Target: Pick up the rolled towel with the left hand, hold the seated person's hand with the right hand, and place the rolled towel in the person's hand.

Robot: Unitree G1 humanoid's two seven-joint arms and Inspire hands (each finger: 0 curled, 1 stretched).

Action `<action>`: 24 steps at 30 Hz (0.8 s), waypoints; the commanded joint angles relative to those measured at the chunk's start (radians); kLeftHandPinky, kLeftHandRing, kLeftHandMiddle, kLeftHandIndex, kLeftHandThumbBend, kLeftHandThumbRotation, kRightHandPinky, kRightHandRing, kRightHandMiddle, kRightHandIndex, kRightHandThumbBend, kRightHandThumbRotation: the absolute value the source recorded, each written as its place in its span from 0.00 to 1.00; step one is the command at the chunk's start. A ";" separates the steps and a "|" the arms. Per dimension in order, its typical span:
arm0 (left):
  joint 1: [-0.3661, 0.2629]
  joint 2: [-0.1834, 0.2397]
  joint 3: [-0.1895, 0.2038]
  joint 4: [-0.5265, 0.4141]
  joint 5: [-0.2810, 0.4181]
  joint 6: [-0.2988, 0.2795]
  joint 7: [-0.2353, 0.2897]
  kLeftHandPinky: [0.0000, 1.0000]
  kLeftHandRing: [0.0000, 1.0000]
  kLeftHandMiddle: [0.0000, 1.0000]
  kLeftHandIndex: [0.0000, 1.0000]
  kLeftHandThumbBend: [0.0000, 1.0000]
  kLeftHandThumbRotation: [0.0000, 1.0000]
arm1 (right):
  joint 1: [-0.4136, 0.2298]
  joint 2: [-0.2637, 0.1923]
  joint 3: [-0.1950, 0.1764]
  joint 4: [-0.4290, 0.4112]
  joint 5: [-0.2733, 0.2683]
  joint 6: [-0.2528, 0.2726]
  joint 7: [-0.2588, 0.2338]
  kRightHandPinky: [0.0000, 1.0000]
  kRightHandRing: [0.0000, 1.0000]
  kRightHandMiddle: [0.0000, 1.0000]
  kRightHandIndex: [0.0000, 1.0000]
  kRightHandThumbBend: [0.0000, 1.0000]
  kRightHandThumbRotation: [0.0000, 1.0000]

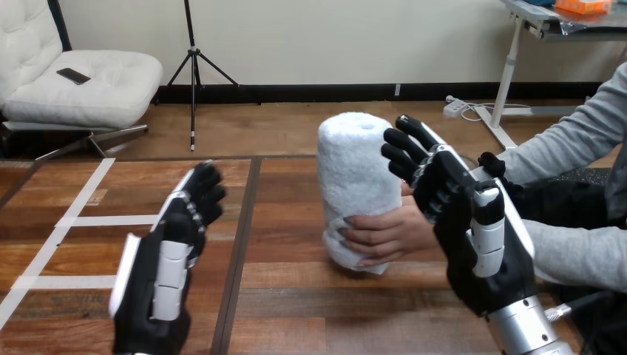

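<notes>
The rolled white towel (pixel 355 170) stands upright over the middle of the wooden table (pixel 296 310). The person's hand (pixel 388 235) grips it low down, fingers wrapped round its lower part. My right hand (pixel 473 251) is raised just right of the towel and covers the person's wrist. Its fingers are straight and point up beside the roll, and I see none of them curled round the wrist. My left hand (pixel 166 274) hovers at the lower left, well apart from the towel, with relaxed fingers and nothing in it.
The person's grey sleeve (pixel 577 255) reaches in from the right edge behind my right hand. White tape lines (pixel 81 220) cross the table's left part. A dark seam (pixel 240 244) runs down the tabletop between my left hand and the towel.
</notes>
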 commanded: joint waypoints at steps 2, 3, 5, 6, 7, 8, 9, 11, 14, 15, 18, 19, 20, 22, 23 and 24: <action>-0.034 -0.017 -0.012 -0.050 -0.005 -0.037 0.007 0.84 0.89 0.89 0.89 0.76 1.00 | -0.024 0.029 -0.003 -0.070 0.024 0.012 0.016 0.99 0.94 0.93 0.92 1.00 1.00; -0.035 -0.018 -0.013 -0.050 -0.006 -0.040 0.007 0.84 0.88 0.89 0.89 0.76 1.00 | -0.022 0.033 -0.002 -0.073 0.027 0.014 0.020 1.00 0.94 0.93 0.92 1.00 1.00; -0.037 -0.018 -0.014 -0.048 -0.007 -0.043 0.007 0.83 0.88 0.89 0.88 0.76 1.00 | -0.020 0.038 -0.002 -0.076 0.032 0.018 0.025 1.00 0.95 0.93 0.92 1.00 1.00; -0.038 -0.018 -0.016 -0.048 -0.007 -0.046 0.007 0.82 0.88 0.88 0.88 0.76 1.00 | -0.017 0.040 -0.001 -0.079 0.035 0.019 0.029 1.00 0.95 0.93 0.92 1.00 1.00; -0.039 -0.018 -0.016 -0.048 -0.007 -0.047 0.007 0.81 0.87 0.88 0.88 0.76 1.00 | -0.016 0.042 0.000 -0.081 0.037 0.021 0.033 1.00 0.95 0.94 0.92 1.00 1.00; -0.039 -0.018 -0.017 -0.048 -0.007 -0.048 0.007 0.81 0.87 0.88 0.88 0.76 0.99 | -0.016 0.044 -0.001 -0.082 0.038 0.023 0.035 1.00 0.95 0.94 0.92 1.00 1.00; -0.040 -0.018 -0.018 -0.047 -0.005 -0.052 0.008 0.81 0.87 0.88 0.88 0.76 0.99 | -0.014 0.046 0.000 -0.083 0.039 0.022 0.040 1.00 0.96 0.94 0.92 1.00 1.00; -0.041 -0.019 -0.019 -0.047 -0.004 -0.056 0.010 0.80 0.87 0.88 0.88 0.76 0.99 | -0.012 0.050 0.000 -0.084 0.039 0.021 0.047 1.00 0.96 0.94 0.92 1.00 1.00; -0.042 -0.024 -0.021 -0.047 -0.001 -0.064 0.015 0.80 0.86 0.87 0.87 0.75 0.99 | -0.010 0.055 0.001 -0.084 0.042 0.019 0.059 1.00 0.97 0.95 0.93 1.00 1.00; -0.042 -0.025 -0.022 -0.045 -0.001 -0.069 0.016 0.80 0.86 0.87 0.87 0.75 0.99 | -0.009 0.055 0.002 -0.084 0.044 0.019 0.065 1.00 0.97 0.95 0.93 1.00 1.00; -0.045 -0.027 -0.025 -0.043 -0.001 -0.078 0.018 0.79 0.85 0.86 0.86 0.75 0.99 | -0.010 0.057 0.001 -0.082 0.047 0.020 0.078 1.00 0.98 0.96 0.94 1.00 1.00; -0.046 -0.027 -0.026 -0.042 -0.001 -0.079 0.018 0.79 0.85 0.86 0.86 0.75 0.99 | -0.011 0.058 0.001 -0.080 0.048 0.021 0.081 1.00 0.98 0.96 0.94 1.00 1.00; -0.046 -0.027 -0.027 -0.041 -0.001 -0.081 0.019 0.79 0.85 0.86 0.86 0.75 0.99 | -0.011 0.058 0.000 -0.079 0.049 0.021 0.085 1.00 0.98 0.96 0.94 1.00 1.00; -0.046 -0.028 -0.030 -0.042 0.000 -0.081 0.021 0.79 0.85 0.86 0.86 0.75 0.98 | -0.012 0.061 -0.001 -0.078 0.053 0.024 0.093 1.00 0.99 0.96 0.94 1.00 1.00; -0.046 -0.029 -0.031 -0.042 0.000 -0.081 0.022 0.79 0.85 0.86 0.86 0.75 0.98 | -0.012 0.062 -0.001 -0.078 0.054 0.024 0.096 1.00 0.99 0.97 0.94 1.00 1.00; -0.046 -0.029 -0.032 -0.042 0.000 -0.082 0.021 0.79 0.85 0.86 0.86 0.75 0.98 | -0.013 0.063 -0.002 -0.076 0.057 0.025 0.101 1.00 0.99 0.97 0.94 1.00 1.00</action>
